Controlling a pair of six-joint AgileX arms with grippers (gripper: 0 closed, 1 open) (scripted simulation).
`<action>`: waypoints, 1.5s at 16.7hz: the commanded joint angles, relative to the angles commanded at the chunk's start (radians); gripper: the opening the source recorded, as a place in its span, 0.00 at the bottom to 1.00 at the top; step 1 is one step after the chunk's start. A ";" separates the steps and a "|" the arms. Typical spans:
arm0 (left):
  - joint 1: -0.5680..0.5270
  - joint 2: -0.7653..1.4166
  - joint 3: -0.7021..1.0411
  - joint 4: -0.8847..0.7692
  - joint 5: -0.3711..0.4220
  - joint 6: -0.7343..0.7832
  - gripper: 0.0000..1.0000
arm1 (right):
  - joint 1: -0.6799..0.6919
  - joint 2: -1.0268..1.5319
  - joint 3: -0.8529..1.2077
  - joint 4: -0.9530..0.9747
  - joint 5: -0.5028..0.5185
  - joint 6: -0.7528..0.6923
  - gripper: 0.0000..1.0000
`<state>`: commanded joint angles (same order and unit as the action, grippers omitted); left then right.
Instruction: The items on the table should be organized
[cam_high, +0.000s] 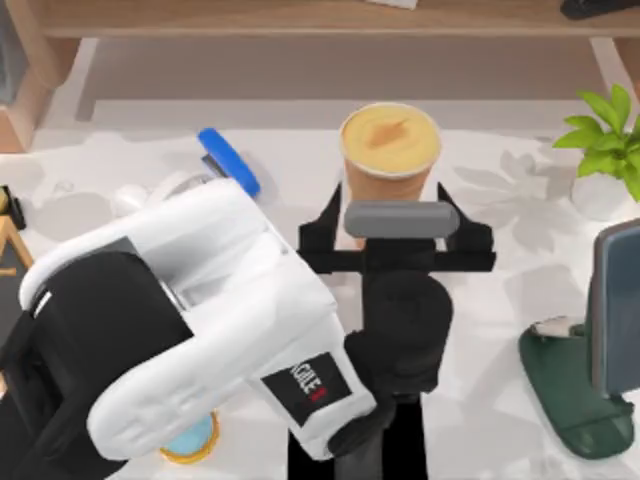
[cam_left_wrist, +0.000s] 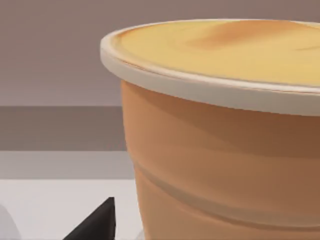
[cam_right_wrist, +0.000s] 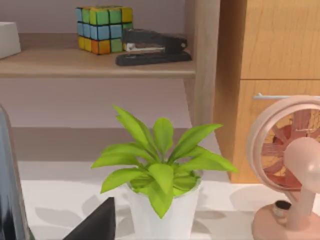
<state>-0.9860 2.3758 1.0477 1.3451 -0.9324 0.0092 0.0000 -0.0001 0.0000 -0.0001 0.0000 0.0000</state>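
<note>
The tall orange cup (cam_high: 389, 150) with its yellow-orange lid stands upright at the back middle of the white table (cam_high: 500, 200). My left gripper (cam_high: 396, 222) is at the cup's near side, open, with one black finger on each side of the cup body. In the left wrist view the cup (cam_left_wrist: 225, 150) is very close, and one dark fingertip (cam_left_wrist: 97, 222) sits apart from its wall. A grey-blue phone-like slab (cam_high: 614, 300) stands upright in a dark green holder (cam_high: 570, 395) at the right edge. One fingertip (cam_right_wrist: 97, 222) of my right gripper shows, holding nothing.
A blue stapler (cam_high: 228, 160) lies left of the cup, partly under my left arm. A potted plant (cam_high: 605, 140) stands at back right. A wooden shelf (cam_right_wrist: 95, 62) holds a colour cube (cam_right_wrist: 104, 27) and a black stapler (cam_right_wrist: 152, 47). A pink fan (cam_right_wrist: 295, 165) stands beside the plant (cam_right_wrist: 160, 170).
</note>
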 joint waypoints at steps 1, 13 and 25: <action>0.000 0.000 0.000 0.000 0.000 0.000 1.00 | 0.000 0.000 0.000 0.000 0.000 0.000 1.00; 0.058 0.034 0.088 -0.057 0.058 -0.002 0.92 | 0.000 0.000 0.000 0.000 0.000 0.000 1.00; 0.058 0.034 0.088 -0.057 0.058 -0.002 0.02 | 0.000 0.000 0.000 0.000 0.000 0.000 1.00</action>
<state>-0.9281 2.4096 1.1361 1.2882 -0.8741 0.0070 0.0000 -0.0001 0.0000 -0.0001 0.0000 0.0000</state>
